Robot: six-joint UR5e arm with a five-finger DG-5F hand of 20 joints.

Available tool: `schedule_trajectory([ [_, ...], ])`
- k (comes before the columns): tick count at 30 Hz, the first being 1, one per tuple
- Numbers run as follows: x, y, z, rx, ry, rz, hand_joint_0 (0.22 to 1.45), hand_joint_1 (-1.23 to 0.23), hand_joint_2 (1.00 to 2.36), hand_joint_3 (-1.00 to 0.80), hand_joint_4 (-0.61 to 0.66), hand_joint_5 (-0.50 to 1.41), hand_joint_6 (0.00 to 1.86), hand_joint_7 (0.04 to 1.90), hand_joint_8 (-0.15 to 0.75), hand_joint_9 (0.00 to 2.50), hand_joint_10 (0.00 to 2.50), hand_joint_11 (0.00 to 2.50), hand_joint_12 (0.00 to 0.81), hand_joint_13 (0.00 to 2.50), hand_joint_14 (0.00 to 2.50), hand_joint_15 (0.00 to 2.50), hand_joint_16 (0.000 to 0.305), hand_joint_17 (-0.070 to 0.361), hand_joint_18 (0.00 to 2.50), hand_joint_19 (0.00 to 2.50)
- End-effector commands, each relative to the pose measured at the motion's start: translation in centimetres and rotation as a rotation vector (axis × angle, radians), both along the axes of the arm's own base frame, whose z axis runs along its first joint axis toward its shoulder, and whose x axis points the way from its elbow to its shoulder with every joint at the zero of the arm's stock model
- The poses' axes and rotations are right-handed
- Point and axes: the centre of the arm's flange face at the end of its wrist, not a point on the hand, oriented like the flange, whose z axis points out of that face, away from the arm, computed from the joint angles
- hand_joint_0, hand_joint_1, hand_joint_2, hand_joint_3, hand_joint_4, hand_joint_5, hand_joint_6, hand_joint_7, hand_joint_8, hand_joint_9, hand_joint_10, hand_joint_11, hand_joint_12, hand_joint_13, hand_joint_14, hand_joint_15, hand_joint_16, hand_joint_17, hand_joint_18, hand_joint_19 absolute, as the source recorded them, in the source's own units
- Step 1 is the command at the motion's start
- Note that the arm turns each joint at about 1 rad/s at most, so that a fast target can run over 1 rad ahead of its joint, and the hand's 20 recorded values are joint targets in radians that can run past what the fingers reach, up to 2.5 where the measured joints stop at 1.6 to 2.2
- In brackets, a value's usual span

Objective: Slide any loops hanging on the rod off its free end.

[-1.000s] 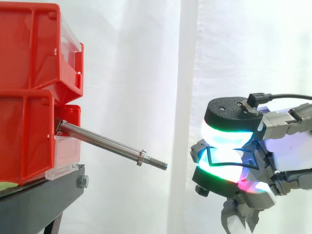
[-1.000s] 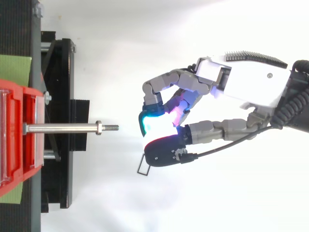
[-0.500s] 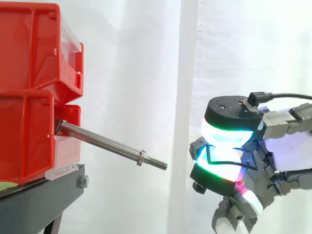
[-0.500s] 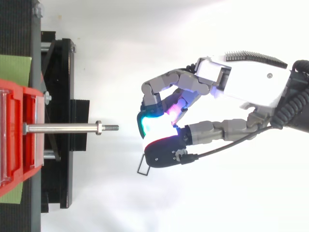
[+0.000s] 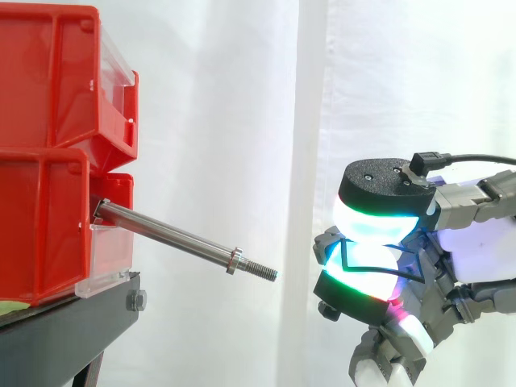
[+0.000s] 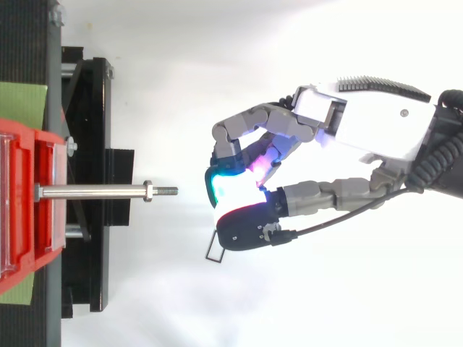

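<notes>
- hand [image 6: 376, 130]: fingers curled, thumb and one finger closed in a pinch on a thin black wire loop [image 6: 214, 248]; in the side view the glowing pads [image 5: 377, 219] meet one above the other with the wire passing between them.
- wire loop: a small rectangular outline held at the fingertips, part of it jutting past the thumb tip on the side facing the rod; it touches nothing but the hand.
- rod [image 5: 165, 232]: a bare steel bar straight ahead of the fingertips, its free end pointing at the hand across an open gap; it slopes down towards the hand.
- nut [image 5: 234, 260] and threaded tip [image 5: 262, 271]: the rod parts nearest the hand, both apart from the loop and the pads.
- red bins [image 5: 48, 89] on a black stand [image 5: 68, 322]: beyond the rod's far end, well apart from the hand; the rod is fixed there.
- progress, as a judgement: nothing hangs on the rod along its visible length, and the one loop seen is off it and clear of the free end, so the sliding-off looks done.
- left to do, as a judgement: at most carrying the loop away and letting it go.
</notes>
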Motion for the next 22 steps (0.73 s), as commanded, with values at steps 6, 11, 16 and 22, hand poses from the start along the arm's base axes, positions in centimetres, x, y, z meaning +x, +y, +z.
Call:
schedule_trajectory([
  [6, 0.00, 0.01, 0.00, 0.000, 0.000, 0.000, 0.67, -0.70, 1.02, -0.20, 0.03, -0.21, 0.91, 1.38, 0.307, 0.96, 0.02, 0.76, 0.356, 0.82, 0.01, 0.42, 0.051, 0.115, 0.71, 0.49],
  [11, 0.00, 0.01, 0.00, 0.000, 0.000, 0.000, 0.67, -0.70, 1.02, -0.20, 0.03, -0.21, 0.91, 1.40, 0.306, 0.96, 0.02, 0.77, 0.355, 0.83, 0.01, 0.43, 0.051, 0.115, 0.71, 0.49],
  [16, 0.00, 0.01, 0.00, 0.000, 0.000, 0.000, 0.67, -0.70, 1.02, -0.20, 0.03, -0.21, 0.91, 1.39, 0.305, 0.96, 0.02, 0.76, 0.352, 0.84, 0.01, 0.43, 0.051, 0.116, 0.71, 0.49],
  [22, 0.00, 0.01, 0.00, 0.001, 0.000, 0.000, 0.67, -0.70, 1.02, -0.19, 0.02, -0.21, 0.91, 1.40, 0.303, 0.96, 0.01, 0.76, 0.346, 0.85, 0.02, 0.44, 0.052, 0.116, 0.71, 0.50],
])
